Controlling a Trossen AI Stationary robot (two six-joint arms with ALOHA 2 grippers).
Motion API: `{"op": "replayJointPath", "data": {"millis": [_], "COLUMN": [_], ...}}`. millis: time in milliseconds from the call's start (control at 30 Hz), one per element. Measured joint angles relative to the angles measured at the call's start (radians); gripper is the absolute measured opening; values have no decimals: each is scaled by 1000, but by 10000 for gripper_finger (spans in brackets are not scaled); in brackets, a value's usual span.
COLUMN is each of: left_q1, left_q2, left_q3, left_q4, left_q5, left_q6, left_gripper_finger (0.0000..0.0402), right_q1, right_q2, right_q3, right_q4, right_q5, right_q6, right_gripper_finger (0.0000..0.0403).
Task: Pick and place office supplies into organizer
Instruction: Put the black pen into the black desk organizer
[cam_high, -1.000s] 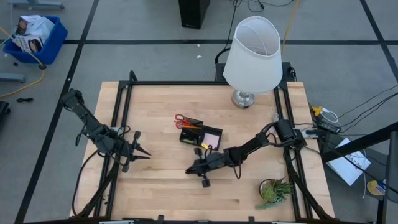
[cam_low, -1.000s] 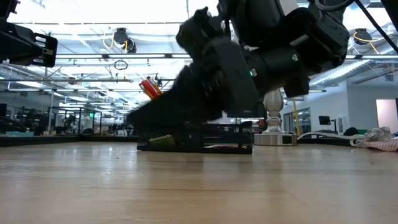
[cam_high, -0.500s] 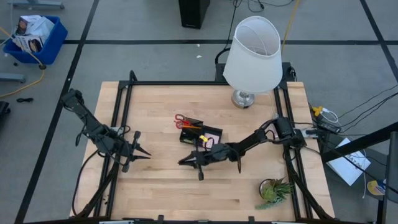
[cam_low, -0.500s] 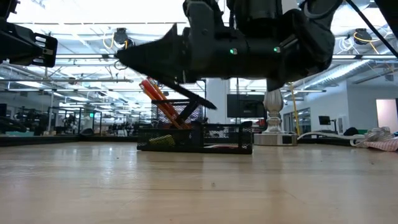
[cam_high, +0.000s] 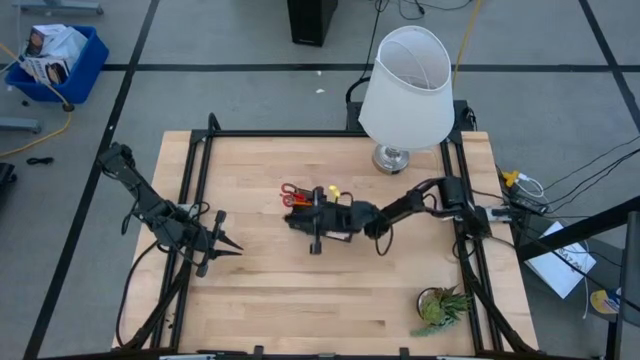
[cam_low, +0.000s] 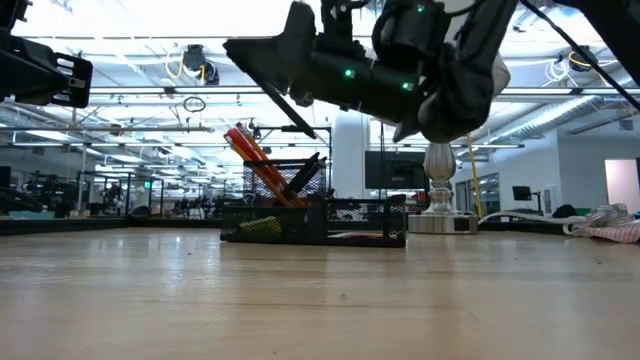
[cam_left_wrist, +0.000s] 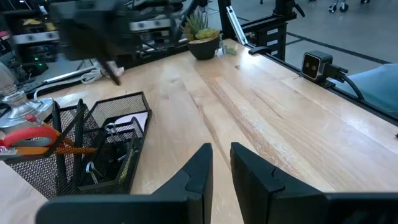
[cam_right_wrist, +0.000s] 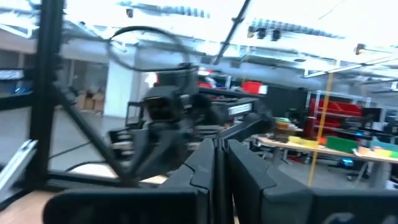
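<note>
The black mesh organizer stands mid-table. Red-handled scissors, orange pencils and dark pens stand in its taller section, and a yellow-green piece lies inside it. My right gripper hovers above the organizer, pointing toward the table's left, shut on a thin black pen. My left gripper waits over the table's left part, open. The pink pad is mostly hidden in the high view. My right gripper pinches the black pen between its two fingers, coming level from the table's right. The pen lies across the fingers, lifted clear. Its free end slants down toward the near edge, above the organizer. The wrist view does not show the contact.
A white-shaded lamp stands at the far right, its base behind the organizer. A small potted plant sits in the near right corner. Bare wood lies between the organizer and the near edge.
My right gripper has risen from just above the table and swung toward the far edge, from the table's near middle to above the organizer. The pen has gone with it, lifted well clear of the table. The left arm has kept still.
</note>
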Motion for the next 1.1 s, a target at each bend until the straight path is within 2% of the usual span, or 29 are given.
{"op": "replayJointPath", "data": {"millis": [267, 400, 633, 1100], "left_q1": [0, 0, 0, 0], "left_q2": [0, 0, 0, 0], "left_q3": [0, 0, 0, 0], "left_q4": [0, 0, 0, 0], "left_q5": [0, 0, 0, 0], "left_q6": [0, 0, 0, 0], "left_gripper_finger": [63, 63, 63, 63], "right_q1": [-95, -127, -149, -180], "right_q2": [0, -1, -1, -1], "right_q3": [40, 87, 134, 134], "right_q4": [28, -29, -163, -166], "right_q5": [-32, -55, -52, -52], "right_q6": [34, 40, 39, 63], "right_gripper_finger": [26, 24, 26, 34]}}
